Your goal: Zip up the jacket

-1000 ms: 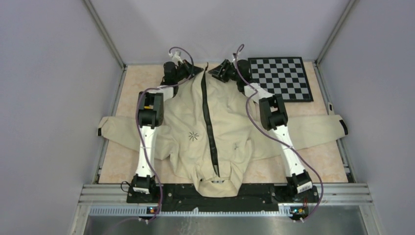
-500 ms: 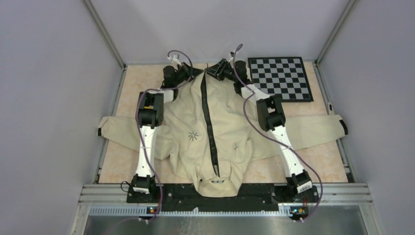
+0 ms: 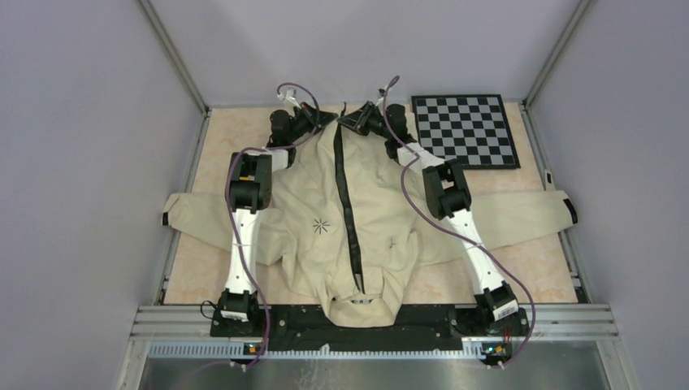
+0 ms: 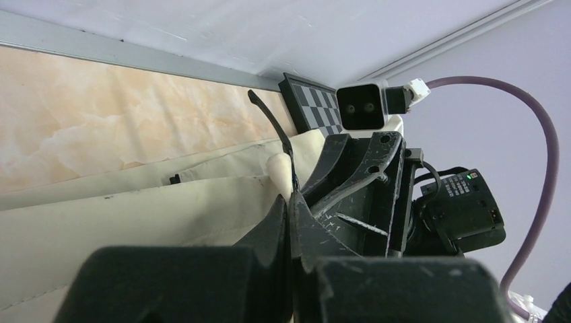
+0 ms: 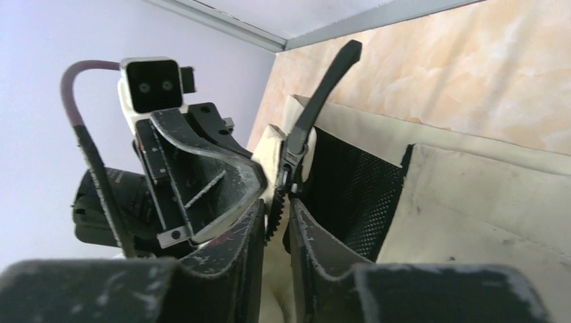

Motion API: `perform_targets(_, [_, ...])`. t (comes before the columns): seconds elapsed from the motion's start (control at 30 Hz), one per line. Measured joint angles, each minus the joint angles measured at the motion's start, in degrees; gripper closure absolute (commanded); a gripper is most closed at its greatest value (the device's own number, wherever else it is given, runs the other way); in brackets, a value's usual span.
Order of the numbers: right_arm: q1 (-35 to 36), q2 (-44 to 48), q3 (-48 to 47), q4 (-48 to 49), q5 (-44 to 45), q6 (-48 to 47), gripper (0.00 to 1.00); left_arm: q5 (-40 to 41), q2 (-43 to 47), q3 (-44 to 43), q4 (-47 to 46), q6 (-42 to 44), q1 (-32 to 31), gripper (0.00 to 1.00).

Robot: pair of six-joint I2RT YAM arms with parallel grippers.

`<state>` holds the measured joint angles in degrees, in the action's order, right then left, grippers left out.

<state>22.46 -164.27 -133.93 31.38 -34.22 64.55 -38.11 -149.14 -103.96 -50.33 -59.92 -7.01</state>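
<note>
Jacket (image 3: 374,195) lies spread on the worktop (image 3: 236,130), its hem just beside the checkerboard (image 3: 465,128). Near that board, my left pincer (image 4: 289,202) is clamped on the zipper (image 3: 347,203) end; my right pincer (image 5: 276,210) stands narrowly open, zipper edge between its jaws.

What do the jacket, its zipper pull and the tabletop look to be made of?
The jacket: matte cream woven cloth, judging by its soft creases; a black mesh lining shows inside. The zipper pull: a smooth black strip, probably plastic or rubber. The tabletop: beige with marble-like veining, possibly laminate or a print; cannot tell which.
</note>
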Motion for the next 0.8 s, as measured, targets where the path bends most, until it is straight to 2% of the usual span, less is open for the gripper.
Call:
perform_targets(0.13, [-0.1,0.0,0.0,2.1,-0.4,0.2,1.00,0.0,0.0,0.0,-0.3,0.0,0.0,1.00])
perform_targets(0.3, [-0.2,-0.4,-0.5,3.1,-1.2,0.5,1.00,0.1,0.0,0.4,-0.6,0.1,0.0,0.94])
perform_targets(0.33, [-0.2,-0.7,-0.9,3.1,-1.3,0.5,1.00,0.1,0.0,0.5,-0.7,0.1,0.0,0.88])
perform_targets(0.5, [-0.3,-1.0,-2.4,2.8,-2.4,0.0,1.00,0.0,0.2,1.2,-1.0,0.7,0.6,0.43])
perform_targets(0.7, [-0.5,-1.0,-3.9,3.3,-7.3,-3.5,1.00,-3.4,4.1,6.7,1.4,4.8,3.6,0.19])
perform_targets(0.8, [-0.3,-1.0,-4.5,2.9,-9.9,-6.2,1.00,-5.0,6.3,4.8,8.1,10.3,4.7,0.16])
